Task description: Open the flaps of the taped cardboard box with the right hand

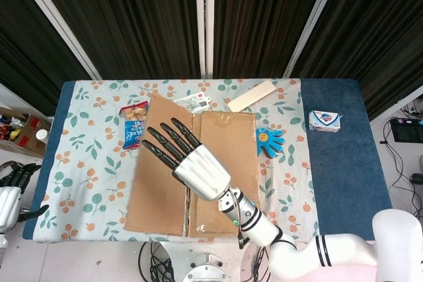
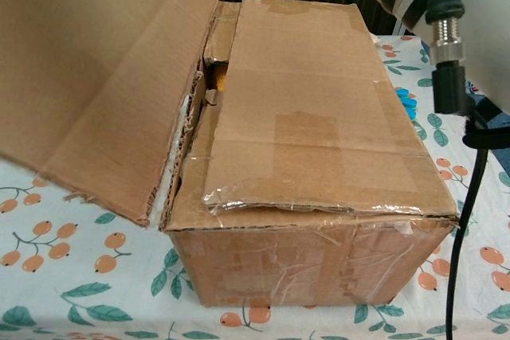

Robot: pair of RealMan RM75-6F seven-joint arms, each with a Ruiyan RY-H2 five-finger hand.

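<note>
Your cardboard box (image 1: 225, 163) sits at the middle of the table (image 1: 344, 163), its long axis running from the near edge toward the curtains. One flap (image 2: 96, 77) is already folded out to your left and lies splayed over the cloth; the other flap (image 2: 311, 109) is down flat across the top, with loose tape curling at its near edge. A narrow dark gap runs between the two along the box's length.

Your right hand (image 1: 188, 160) hangs over the thrown-back flap and the seam, palm down, its fingers (image 1: 165, 140) spread apart and straight, holding nothing. So the closed flap lies to the right of those fingers, and its free edge is the long one along the gap. In my judgement you will need to bring the fingertips to the right, into that gap, and lift outward to the right. Your right hand is by far the nearer; the left hand (image 1: 12, 193) is off the table's left corner, fingers loosely curled, and it holds nothing.

Count of things: one box with two long flaps, one open and one shut. Around it lie one blue snack bag (image 1: 134, 127), one paper label (image 1: 198, 102), one pale wooden strip (image 1: 251, 95), one blue hand-shaped toy (image 1: 269, 140) and one small soap packet (image 1: 324, 121).
</note>
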